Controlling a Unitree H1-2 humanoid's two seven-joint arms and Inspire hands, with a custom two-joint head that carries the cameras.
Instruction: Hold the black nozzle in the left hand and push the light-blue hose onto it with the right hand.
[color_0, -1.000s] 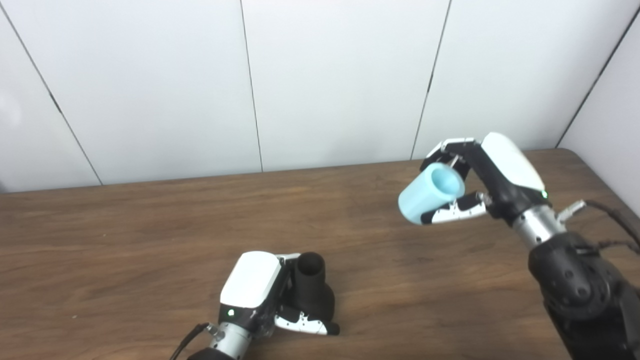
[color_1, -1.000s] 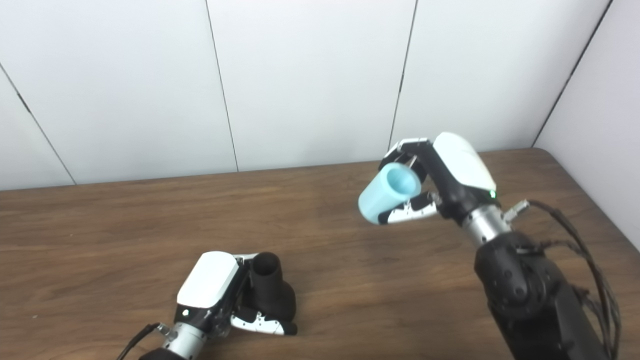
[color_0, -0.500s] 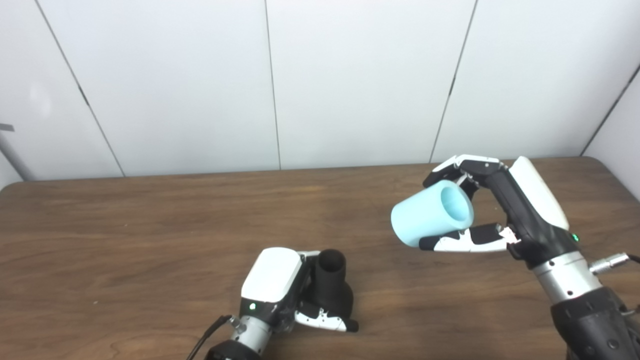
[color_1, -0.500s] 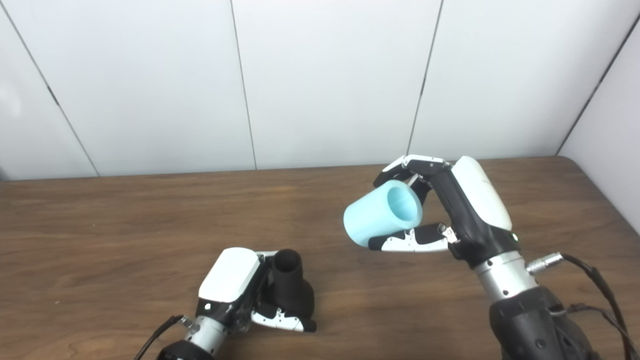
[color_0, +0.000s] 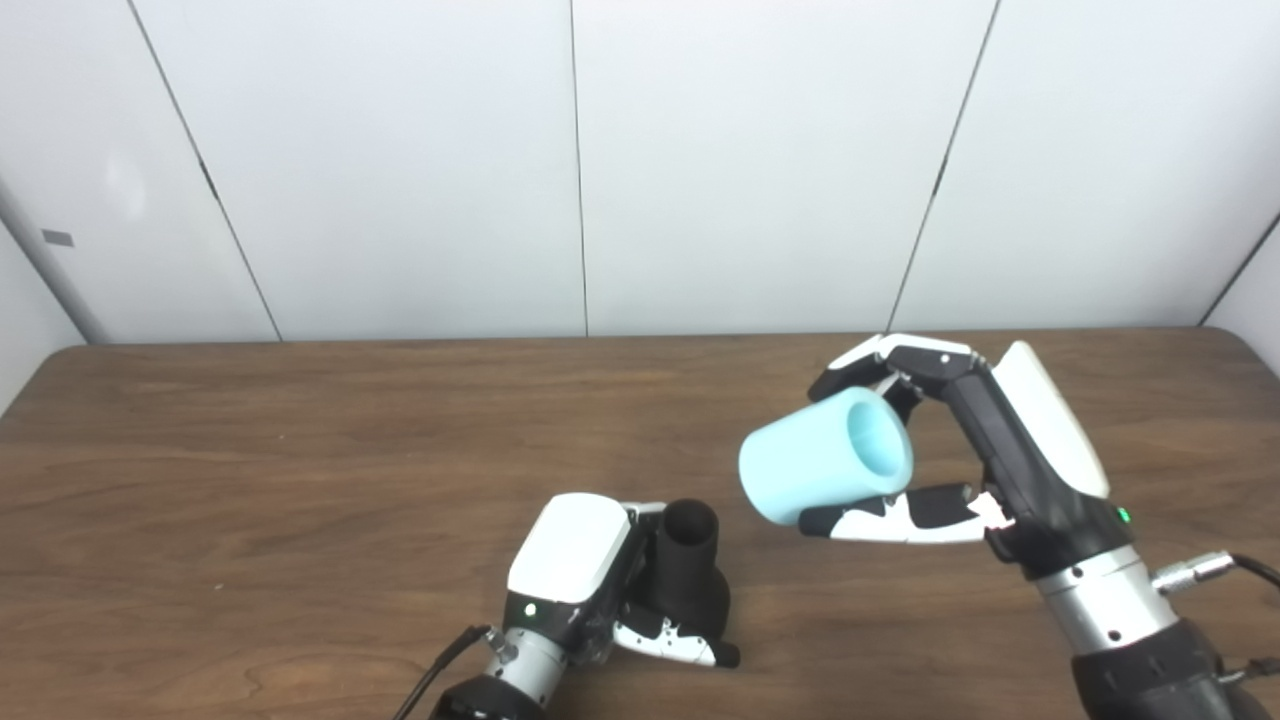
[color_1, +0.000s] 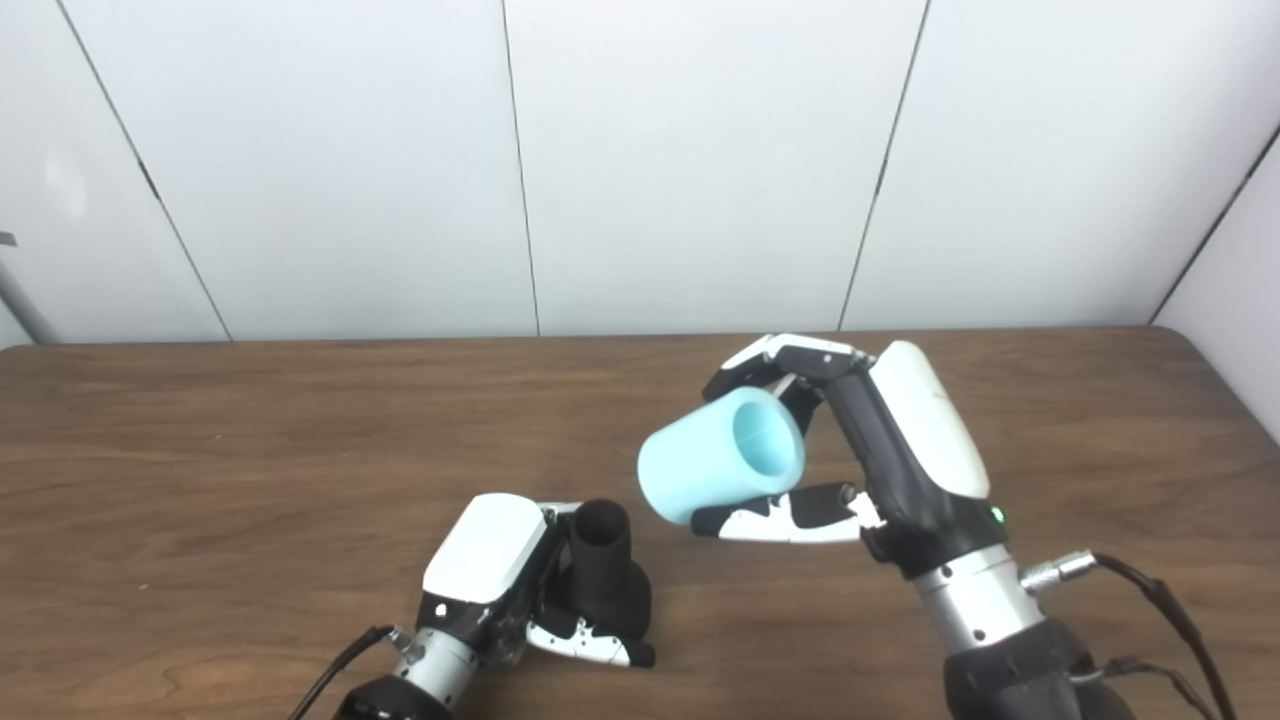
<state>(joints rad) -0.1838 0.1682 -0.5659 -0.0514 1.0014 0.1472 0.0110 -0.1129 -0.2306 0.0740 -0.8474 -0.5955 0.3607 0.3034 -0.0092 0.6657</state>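
Gripping the black nozzle (color_0: 688, 580) on the near bench (color_0: 250, 480), the left robot hand (color_0: 590, 575) waits; the right robot hand (color_0: 960, 470) clasps the light-blue hose (color_0: 815, 470), seemingly tilted, so it may jam crooked.

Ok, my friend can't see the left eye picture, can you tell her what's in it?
Two robot hands work over a brown wooden table. The left hand grips a black nozzle standing upright, while the right hand holds a light-blue hose in the air just right of it, not touching.
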